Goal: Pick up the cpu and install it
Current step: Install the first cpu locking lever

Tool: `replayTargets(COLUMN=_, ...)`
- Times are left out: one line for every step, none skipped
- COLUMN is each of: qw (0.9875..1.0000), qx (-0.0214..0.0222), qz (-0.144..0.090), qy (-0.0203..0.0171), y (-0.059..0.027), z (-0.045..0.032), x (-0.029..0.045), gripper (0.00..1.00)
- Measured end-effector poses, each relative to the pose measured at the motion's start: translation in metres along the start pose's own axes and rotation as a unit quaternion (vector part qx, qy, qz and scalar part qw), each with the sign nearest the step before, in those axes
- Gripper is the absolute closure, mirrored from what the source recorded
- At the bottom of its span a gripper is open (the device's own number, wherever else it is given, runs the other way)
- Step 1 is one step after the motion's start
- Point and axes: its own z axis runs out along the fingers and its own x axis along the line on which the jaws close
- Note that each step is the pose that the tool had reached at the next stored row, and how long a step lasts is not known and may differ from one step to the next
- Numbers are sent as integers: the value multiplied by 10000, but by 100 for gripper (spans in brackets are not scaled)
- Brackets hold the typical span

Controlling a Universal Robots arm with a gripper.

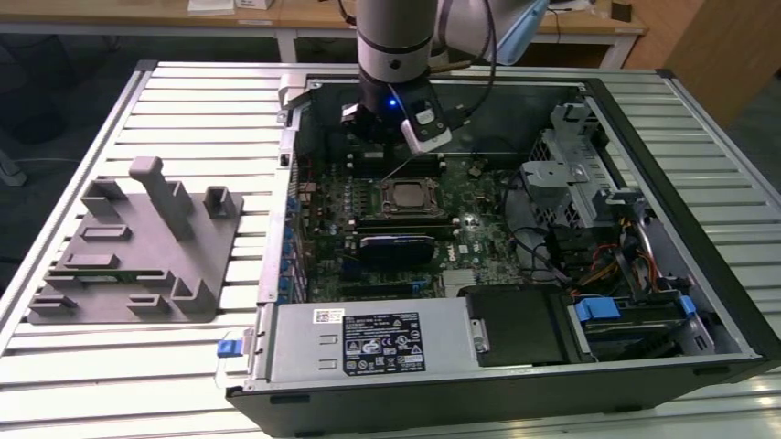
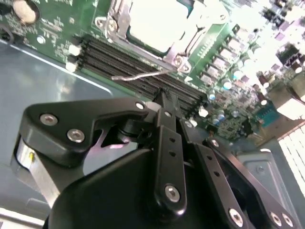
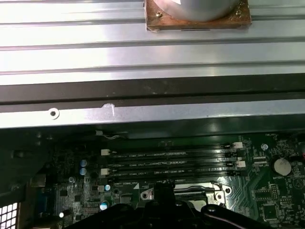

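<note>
cpu (image 1: 403,197) sits just above centre of the exterior frame, flat in its socket on the motherboard (image 1: 488,238). In the second wrist view its pale top fills the socket frame and looks level, with no corner riding up that I can see.

gripper (image 2: 163,98) hangs over the board at upper centre of the exterior frame, just above the cpu and apart from it. Jaws look pressed together with nothing between them. The tips are close to the wire retention lever (image 2: 143,75), which stands raised beside the socket. I can't tell if they touch it.

My read is that placement is done and the work is at the socket lock.

Doing this step well:
- Load only the lever, and keep the tips off the cpu top and the socket frame.
- Push along the lever's own arc; a sideways shove could slip off the thin wire onto the memory slots (image 3: 171,162) right beside it.
- The shut tips make a narrow contact, so keep them square on the wire.

Counts:
- cpu: 1
- gripper: 1
- lever: 1
- memory slots: 4 as far as I can count in the first wrist view, all empty
- computer case (image 1: 720,302): 1, lying open, centre-right of the exterior frame
- grey tray (image 1: 134,265) with upright posts: 1, at the exterior frame's left, well apart from the case
</note>
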Motion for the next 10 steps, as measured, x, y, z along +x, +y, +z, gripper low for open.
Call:
replayTargets(qw=10000, qx=0, qz=0, qy=0, y=0, z=0, x=-1, gripper=89)
replayTargets(qw=10000, qx=0, qz=0, qy=0, y=0, z=1, x=-2, gripper=89)
replayTargets(qw=10000, qx=0, qz=0, qy=0, y=0, z=0, x=-3, gripper=89)
replayTargets(qw=10000, qx=0, qz=-1, qy=0, y=0, z=1, x=-3, gripper=89)
replayTargets(qw=10000, qx=0, qz=-1, qy=-7, y=0, z=4, x=-3, gripper=89)
replayTargets(qw=10000, qx=-1, qz=-2, qy=-27, y=-2, z=10, x=-3, gripper=89)
replayTargets(qw=10000, qx=-3, qz=-3, qy=-57, y=-3, z=15, x=-3, gripper=89)
replayTargets(qw=10000, qx=-6, qz=-3, qy=-92, y=-5, z=20, x=-2, gripper=89)
replayTargets(qw=9999, qx=-8, qz=-3, qy=-125, y=-6, z=24, x=-2, gripper=89)
replayTargets(qw=9999, qx=-10, qz=-4, qy=-159, y=-7, z=28, x=-2, gripper=89)
